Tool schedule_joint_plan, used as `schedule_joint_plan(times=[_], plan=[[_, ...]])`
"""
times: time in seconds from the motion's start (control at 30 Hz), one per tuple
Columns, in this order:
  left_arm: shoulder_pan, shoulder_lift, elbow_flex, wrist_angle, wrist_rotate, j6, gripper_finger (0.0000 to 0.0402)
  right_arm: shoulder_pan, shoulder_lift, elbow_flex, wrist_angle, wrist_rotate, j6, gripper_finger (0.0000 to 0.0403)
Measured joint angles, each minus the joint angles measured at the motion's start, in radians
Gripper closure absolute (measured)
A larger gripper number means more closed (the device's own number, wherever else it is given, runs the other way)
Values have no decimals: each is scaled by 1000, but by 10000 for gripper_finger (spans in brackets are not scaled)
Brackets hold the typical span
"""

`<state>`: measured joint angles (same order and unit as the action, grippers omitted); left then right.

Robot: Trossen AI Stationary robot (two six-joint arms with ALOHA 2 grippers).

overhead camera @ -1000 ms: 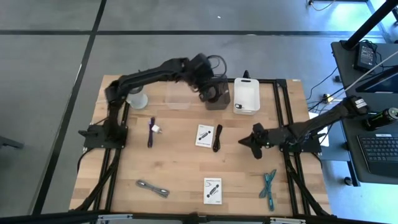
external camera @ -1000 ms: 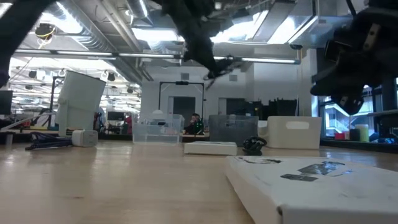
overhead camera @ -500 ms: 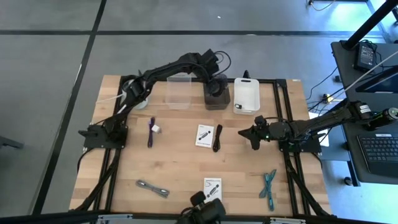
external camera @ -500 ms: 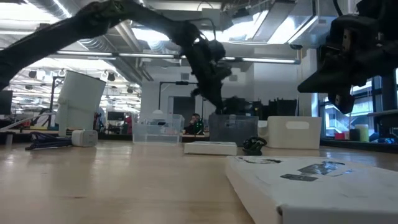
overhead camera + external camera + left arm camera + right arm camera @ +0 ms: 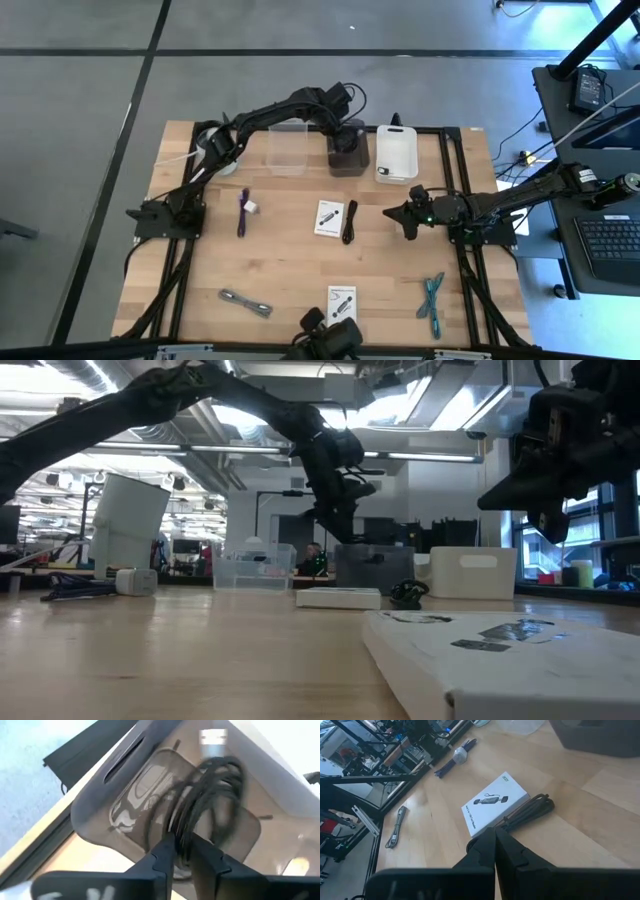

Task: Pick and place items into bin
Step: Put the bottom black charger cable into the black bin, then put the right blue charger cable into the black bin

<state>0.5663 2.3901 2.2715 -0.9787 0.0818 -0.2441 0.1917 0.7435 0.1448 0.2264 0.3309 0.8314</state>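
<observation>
Table [image 5: 300,260] of pale wood carried the work, with a row of bins along its far edge: a clear bin [image 5: 287,150], a dark grey bin [image 5: 348,160] and a white bin [image 5: 396,155]. Left arm reached across to that row, and the left gripper [image 5: 181,851] hung directly over the dark grey bin. Its fingers stood slightly apart, with a black cable coil [image 5: 205,800] blurred just beyond the tips, over the bin's floor; whether the coil was gripped or already free could not be told. Judged step in hand: release of this coil into the dark grey bin.

Right gripper [image 5: 494,840] waited above the table's right-hand middle, fingers together, holding nothing, near a white card [image 5: 495,802] and a bundled black cable [image 5: 527,811] lying just beside it.

Items not yet binned, in the high view: second white card [image 5: 342,305] at the near edge, teal tool [image 5: 432,297] near right, grey strip [image 5: 246,302] near left, and a purple cable [image 5: 243,211] with a small white plug toward the left.

Next move, in my judgement, calls for fuller opening, a clean lift clear of the bin wall, then selection of a nearby item.
</observation>
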Motion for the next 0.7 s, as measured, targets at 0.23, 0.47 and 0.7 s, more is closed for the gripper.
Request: schedule_joint_plan(times=[0.23, 0.47, 0.7], plan=[[-1, 0, 0, 2, 55, -53, 311, 0, 0, 0, -9, 0, -2, 402], [0, -8, 0, 25, 65, -69, 293, 0, 0, 0, -12, -2, -2, 402], [-3, -106, 0, 103, 62, -37, 297, 0, 0, 0, -20, -3, -5, 401]])
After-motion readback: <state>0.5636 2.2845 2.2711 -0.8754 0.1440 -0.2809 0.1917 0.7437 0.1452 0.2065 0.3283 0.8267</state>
